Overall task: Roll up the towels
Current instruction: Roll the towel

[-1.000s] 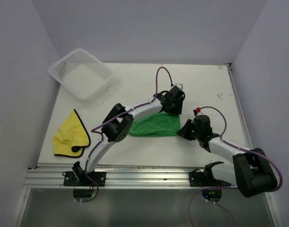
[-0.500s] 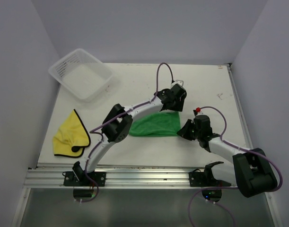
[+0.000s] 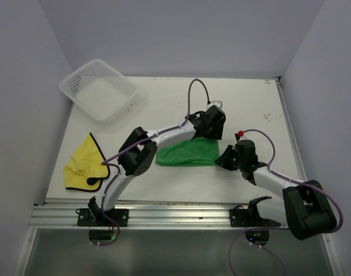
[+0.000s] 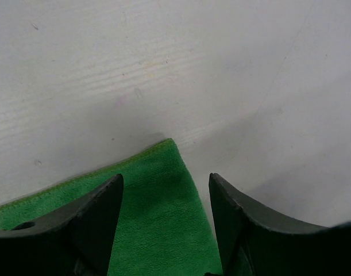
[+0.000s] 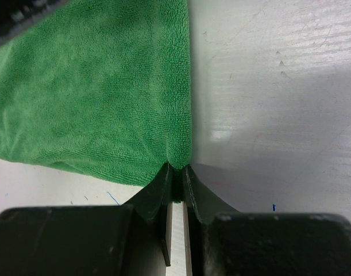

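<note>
The green towel [image 3: 185,153] lies folded flat on the white table, mid-table. My left gripper [image 3: 212,127] is open at the towel's far right corner; in the left wrist view that corner [image 4: 158,195] lies between the spread fingers [image 4: 100,213]. My right gripper [image 3: 224,158] is shut on the towel's near right corner; in the right wrist view the pinched cloth edge [image 5: 176,164] shows between the fingers. The yellow towel [image 3: 83,165] with its black edge lies crumpled at the left, away from both grippers.
A white mesh basket [image 3: 98,89] stands at the far left corner. The table's [image 3: 250,103] right edge runs along the wall. A metal rail [image 3: 175,214] carries the arm bases at the near edge.
The left gripper lifted away a little toward the far side, then came back above the towel's far right corner. The right arm has not moved.
</note>
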Motion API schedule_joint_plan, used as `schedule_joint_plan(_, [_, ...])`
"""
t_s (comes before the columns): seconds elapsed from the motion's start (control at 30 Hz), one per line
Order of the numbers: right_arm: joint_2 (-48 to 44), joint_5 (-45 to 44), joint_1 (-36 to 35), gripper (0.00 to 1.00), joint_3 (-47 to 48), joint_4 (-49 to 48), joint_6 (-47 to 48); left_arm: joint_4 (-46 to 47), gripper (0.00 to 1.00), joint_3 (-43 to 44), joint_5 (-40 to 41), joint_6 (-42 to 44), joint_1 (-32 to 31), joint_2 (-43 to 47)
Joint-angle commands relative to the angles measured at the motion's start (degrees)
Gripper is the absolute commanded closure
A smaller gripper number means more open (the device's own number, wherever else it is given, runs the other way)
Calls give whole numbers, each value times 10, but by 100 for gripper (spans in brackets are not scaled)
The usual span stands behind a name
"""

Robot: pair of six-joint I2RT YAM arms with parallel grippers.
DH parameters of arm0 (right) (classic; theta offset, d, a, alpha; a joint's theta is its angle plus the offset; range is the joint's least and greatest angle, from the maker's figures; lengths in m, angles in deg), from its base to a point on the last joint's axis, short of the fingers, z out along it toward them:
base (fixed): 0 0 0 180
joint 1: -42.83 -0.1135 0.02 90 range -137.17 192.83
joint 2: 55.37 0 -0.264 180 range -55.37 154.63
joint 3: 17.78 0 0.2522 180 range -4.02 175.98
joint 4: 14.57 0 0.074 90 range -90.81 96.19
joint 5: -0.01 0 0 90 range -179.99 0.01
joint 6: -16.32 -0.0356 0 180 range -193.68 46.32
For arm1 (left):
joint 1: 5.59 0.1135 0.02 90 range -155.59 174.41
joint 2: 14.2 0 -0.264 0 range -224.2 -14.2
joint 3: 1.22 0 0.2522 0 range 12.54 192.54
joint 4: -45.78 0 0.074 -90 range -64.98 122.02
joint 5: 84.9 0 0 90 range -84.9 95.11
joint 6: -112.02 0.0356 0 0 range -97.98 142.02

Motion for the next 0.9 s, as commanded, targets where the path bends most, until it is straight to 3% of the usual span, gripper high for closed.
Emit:
schedule_joint_plan(0.0, [0,-7,-2,100,-8,-5,7,33,35,0,-14,-19,-14,14])
schedule_joint_plan(0.4, [-4,-3,-2,100,-10,-7,8,-18,36,51,6,-13,-14,-50])
schedule_joint_plan(0.6, [-4,-3,-2,100,-10,-7,8,-22,43,61,1,-10,-14,-72])
schedule_joint_plan(0.73, [-9,-2,-2,100,-11,-5,8,-25,55,59,-2,-11,-14,-79])
schedule_joint_plan(0.87, [-11,0,-2,100,-10,-3,9,-30,60,50,4,-11,-14,-82])
